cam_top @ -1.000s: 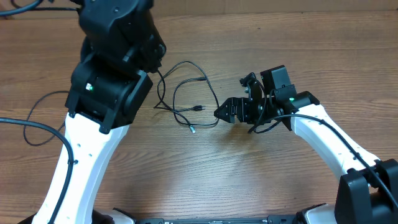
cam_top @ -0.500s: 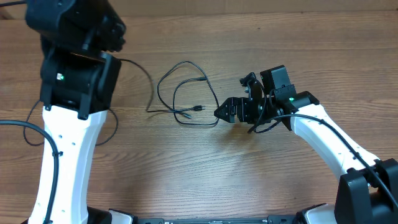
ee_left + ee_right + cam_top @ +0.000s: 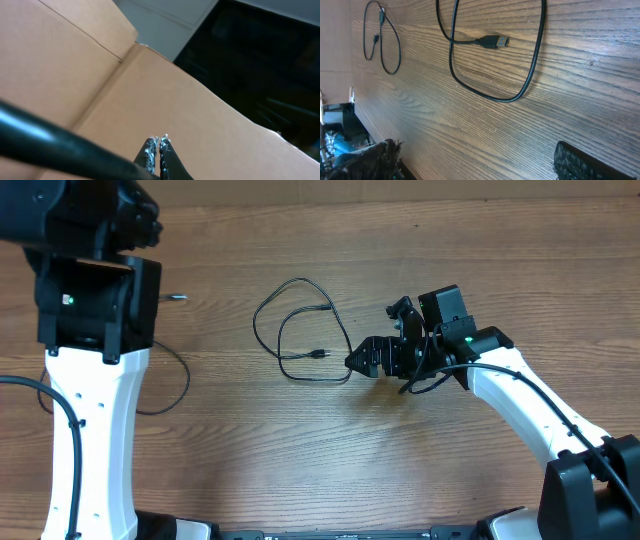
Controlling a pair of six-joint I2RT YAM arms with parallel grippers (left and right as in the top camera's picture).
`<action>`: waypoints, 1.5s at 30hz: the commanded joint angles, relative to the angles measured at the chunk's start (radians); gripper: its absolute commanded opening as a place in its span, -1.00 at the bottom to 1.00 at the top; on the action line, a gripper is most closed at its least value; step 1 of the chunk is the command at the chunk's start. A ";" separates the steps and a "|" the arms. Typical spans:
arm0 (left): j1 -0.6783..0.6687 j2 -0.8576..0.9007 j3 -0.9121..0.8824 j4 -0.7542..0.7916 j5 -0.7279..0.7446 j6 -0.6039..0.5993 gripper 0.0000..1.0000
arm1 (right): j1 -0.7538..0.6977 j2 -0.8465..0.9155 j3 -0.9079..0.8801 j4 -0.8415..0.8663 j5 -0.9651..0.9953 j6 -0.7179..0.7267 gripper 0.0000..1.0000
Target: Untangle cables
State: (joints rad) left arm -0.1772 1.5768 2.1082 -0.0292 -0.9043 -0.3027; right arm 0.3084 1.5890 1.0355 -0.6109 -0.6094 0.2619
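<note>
well, the left gripper (image 3: 158,143) has its two taped fingertips pressed together, clenched, and it points out at cardboard boxes (image 3: 60,60) rather than down at the table. i can't see a cord between the tips, so i can't tell whether it pinches one. from overhead its arm (image 3: 90,290) fills the top left corner and hides the pincer. just beside the arm's right edge a silver plug tip (image 3: 178,298) pokes out. lower down a thin black cable (image 3: 187,380) arcs out from under the arm and bends back toward it across the wooden table (image 3: 300,460).

the right gripper (image 3: 362,361) sits low at mid-table with its fingers spread wide, released, nothing in them. in its own wrist view there is only bare wood between the two finger ends. just ahead lies the second cable (image 3: 510,99), a loose loop flat on the wood, with its black plug (image 3: 492,41) inside the loop. overhead, that cable's loops spread left and up from the gripper, the nearest bend just beside the fingertips. the two cables lie well apart. farther off in the right wrist view, two more thin loops (image 3: 392,73) lie near the table's edge.
</note>
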 commanded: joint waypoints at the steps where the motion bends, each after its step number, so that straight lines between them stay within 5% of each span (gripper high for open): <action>1: 0.057 0.000 0.015 -0.019 0.004 0.038 -0.92 | 0.000 0.011 -0.002 0.005 0.010 0.004 0.95; 7: 0.130 0.000 0.015 -0.011 -0.022 0.149 -0.92 | 0.000 0.011 -0.002 0.005 0.010 0.004 0.95; 24: 0.518 0.006 0.015 -0.114 -0.046 0.137 -0.92 | 0.000 0.011 -0.002 0.007 0.010 0.004 0.95; 31: 0.537 0.012 0.014 -0.268 -0.031 -0.011 -0.92 | 0.000 0.011 -0.002 0.016 0.010 0.004 0.95; 37: 0.536 0.055 0.014 -0.339 0.249 -0.050 -0.92 | 0.000 0.010 -0.002 0.016 0.010 0.004 0.95; 45: 0.501 0.207 0.014 -0.154 0.926 -0.049 -0.92 | 0.000 0.011 -0.002 0.016 0.025 0.003 0.95</action>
State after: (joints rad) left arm 0.3531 1.7103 2.1086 -0.2363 -0.3187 -0.3424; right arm 0.3080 1.5890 1.0355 -0.5968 -0.6006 0.2619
